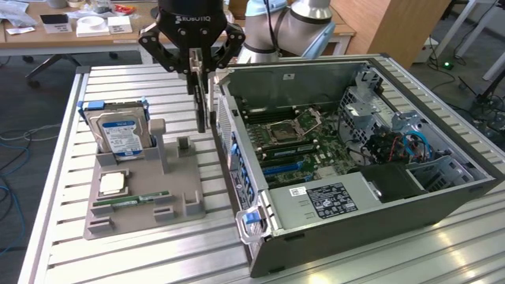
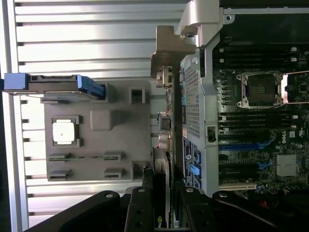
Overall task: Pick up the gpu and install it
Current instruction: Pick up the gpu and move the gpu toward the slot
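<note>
Noted a worktop (image 1: 126, 260) of ribbed aluminium slats, pale and reflective, carrying everything in the exterior view. Found a computer case (image 1: 371, 231) of grey sheet steel filling that view's right half, laid on its side with the panel off, presumably to leave the motherboard (image 1: 292, 136) facing upward and reachable from above. Made out a bare square processor socket, dark memory slots and blue and black expansion slots on that board. Saw a matte grey plastic holder (image 1: 177, 189) at the exterior view's lower left, moulded with posts and pockets, evidently to keep each part in a known pose for grasping. Registered a silver hard drive (image 1: 122, 137) with a blue-and-white label, propped upright at the holder's upper end. Located the gpu (image 1: 202, 106), a thin dark flat card, hanging edge-on and upright at upper centre, between the holder and the case's perforated rear wall, just beside that wall and seemingly clear of the holder's slotted posts. Found the tool (image 1: 197, 70), black with linked fingers, clamped on the card's upper edge, a grip likely chosen to leave the lower edge free. Spotted a square silver processor chip (image 1: 113, 184) lying flat in a pocket, and a slim green memory stick (image 1: 130, 202) just below it.
</note>
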Robot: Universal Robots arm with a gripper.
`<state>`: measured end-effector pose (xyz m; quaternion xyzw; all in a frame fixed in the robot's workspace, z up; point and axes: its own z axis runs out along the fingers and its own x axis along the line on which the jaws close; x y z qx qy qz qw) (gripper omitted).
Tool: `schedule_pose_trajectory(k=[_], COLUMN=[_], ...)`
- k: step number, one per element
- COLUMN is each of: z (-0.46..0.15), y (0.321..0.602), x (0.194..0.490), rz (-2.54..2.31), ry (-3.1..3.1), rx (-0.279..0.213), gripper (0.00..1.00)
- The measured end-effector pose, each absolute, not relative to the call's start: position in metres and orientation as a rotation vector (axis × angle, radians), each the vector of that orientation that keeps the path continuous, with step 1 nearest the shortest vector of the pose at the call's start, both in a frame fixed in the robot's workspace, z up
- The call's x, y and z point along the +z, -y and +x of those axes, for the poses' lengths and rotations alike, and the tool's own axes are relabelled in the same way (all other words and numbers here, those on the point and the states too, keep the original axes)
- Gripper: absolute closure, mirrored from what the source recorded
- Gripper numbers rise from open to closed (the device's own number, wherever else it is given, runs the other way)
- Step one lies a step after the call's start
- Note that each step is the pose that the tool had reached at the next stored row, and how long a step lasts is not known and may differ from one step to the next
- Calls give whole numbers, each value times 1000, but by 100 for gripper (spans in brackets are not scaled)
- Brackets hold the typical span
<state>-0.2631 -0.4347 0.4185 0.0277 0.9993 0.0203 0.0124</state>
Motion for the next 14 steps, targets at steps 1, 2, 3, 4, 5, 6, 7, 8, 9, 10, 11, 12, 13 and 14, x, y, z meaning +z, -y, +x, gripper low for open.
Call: schedule_pose_trajectory(k=[1, 2, 3, 4, 5, 6, 7, 8, 9, 10, 11, 12, 13, 14], z=[-261, -258, -256, -254, -252, -250, -249, -247, -245, -244, -242, -241, -240, -239], y=[435, 435, 435, 435, 435, 435, 435, 435, 435, 435, 435, 435, 435, 435], x=[418, 418, 418, 418, 418, 418, 418, 418, 418, 418, 418, 418, 418, 418], rz=[86, 86, 86, 86, 87, 87, 87, 87, 87, 87, 87, 86, 86, 86], ry=[-3115, -3115, -3115, -3115, -3115, -3115, -3115, -3115, -3115, -3115, -3115, -3115, -3115, -3115], rx=[63, 64, 64, 63, 63, 63, 63, 63, 63, 64, 63, 63, 63, 63], gripper=[74, 74, 74, 74, 74, 74, 74, 74, 74, 74, 74, 74, 74, 74])
